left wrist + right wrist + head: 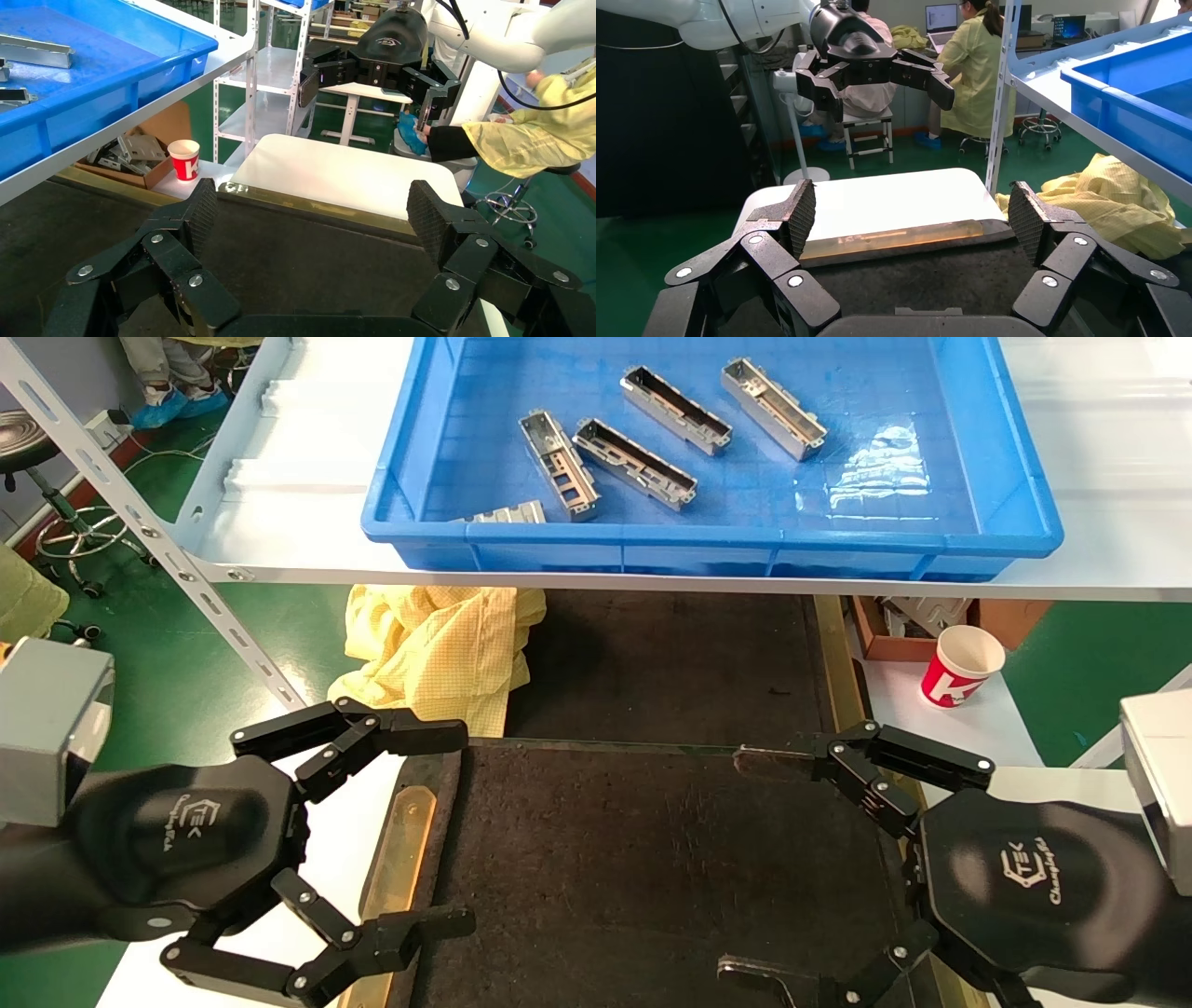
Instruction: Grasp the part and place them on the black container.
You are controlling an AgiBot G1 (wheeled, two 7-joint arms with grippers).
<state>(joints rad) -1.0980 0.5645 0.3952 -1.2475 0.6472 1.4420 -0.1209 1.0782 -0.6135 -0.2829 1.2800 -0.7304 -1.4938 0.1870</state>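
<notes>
Both grippers, left (447,831) and right (754,864), gape empty over the tray (652,859); parts (635,463) lie beyond in the bin (1015,514), slanted.

The left tool (452,831) and right tool (745,864) hover low, facing each other, fingers spread wide.

Black screw-studded gripper (447,831), white logo
</notes>
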